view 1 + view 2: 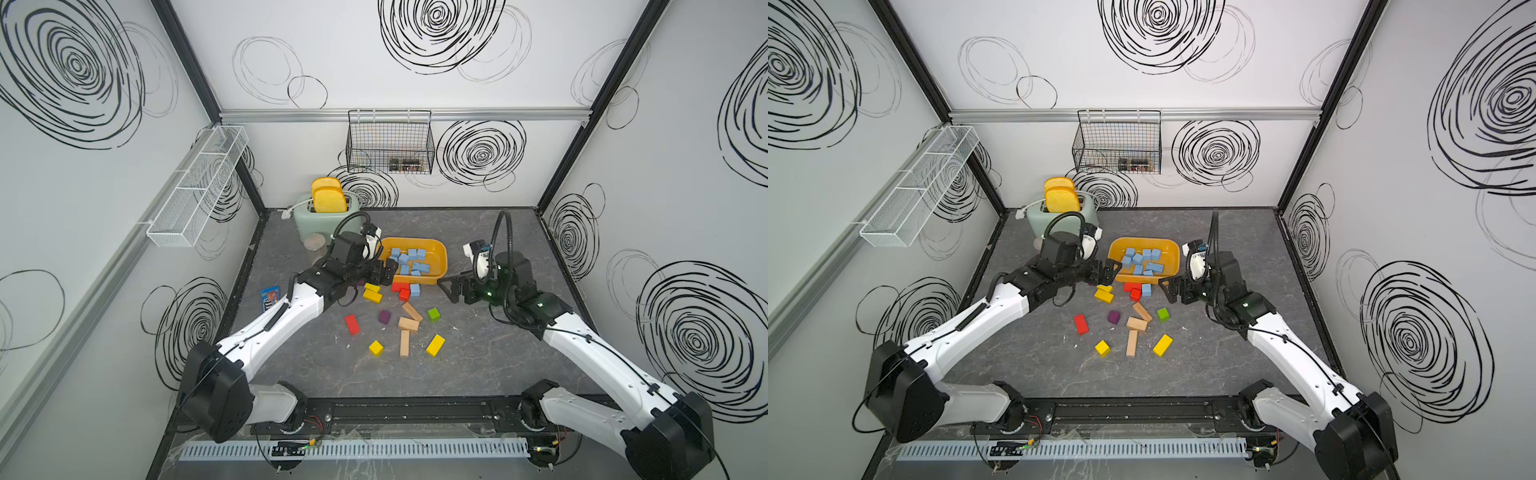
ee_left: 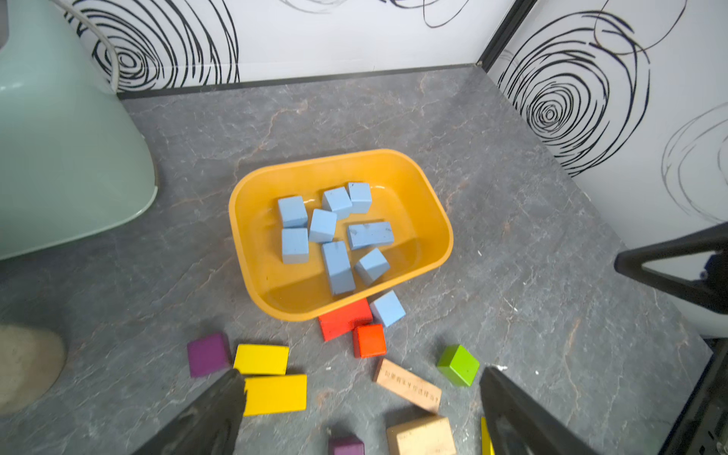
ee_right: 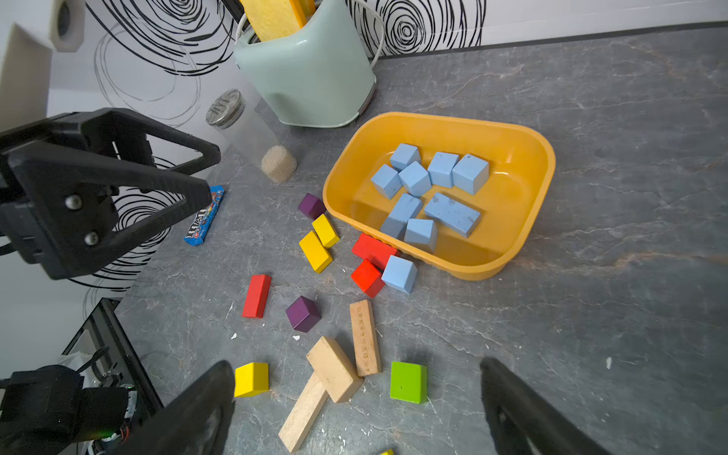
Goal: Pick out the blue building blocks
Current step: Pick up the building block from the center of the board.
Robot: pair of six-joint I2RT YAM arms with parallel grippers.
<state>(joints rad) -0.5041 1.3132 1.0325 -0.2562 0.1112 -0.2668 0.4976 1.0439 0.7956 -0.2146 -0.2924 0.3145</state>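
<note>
Left tool [image 1: 388,275] and right tool [image 1: 444,286], both released and empty, flank one pale blue wooden cube [image 1: 414,289]; other pale blue wooden blocks [image 1: 409,262] lie in the orange plastic tub [image 1: 439,253].

Bare tabletop [image 1: 498,332] right of the orange tub [image 1: 444,255]; toaster [image 1: 307,224] and jar [image 1: 314,243] close left, red blocks [image 1: 401,287] in front.

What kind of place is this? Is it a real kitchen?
Probably a robot practice booth, not a real kitchen: a left arm and right arm fixed to a rail, scribble-patterned walls boxing in the table, and blue blocks in a yellow tub.
</note>
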